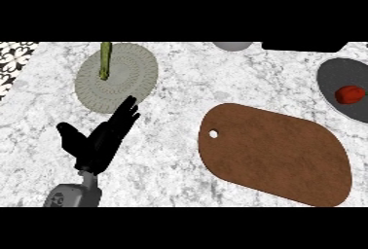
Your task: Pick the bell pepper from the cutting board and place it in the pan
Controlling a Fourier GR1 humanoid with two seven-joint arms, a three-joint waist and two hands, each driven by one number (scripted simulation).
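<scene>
Nearest, at the left, the left hand (101, 138) rests above the marble counter (179, 87) with fingers straight and spread wide, holding nothing; its fingertips reach toward a round pale plate (133, 73). The right hand does not show. To the right lies the brown cutting board (277, 153), bare on top. Farther off, a green stalk (105, 59) lies across the plate's far left side. At the far right, the red bell pepper (350, 94) sits inside the grey pan (332, 78).
</scene>
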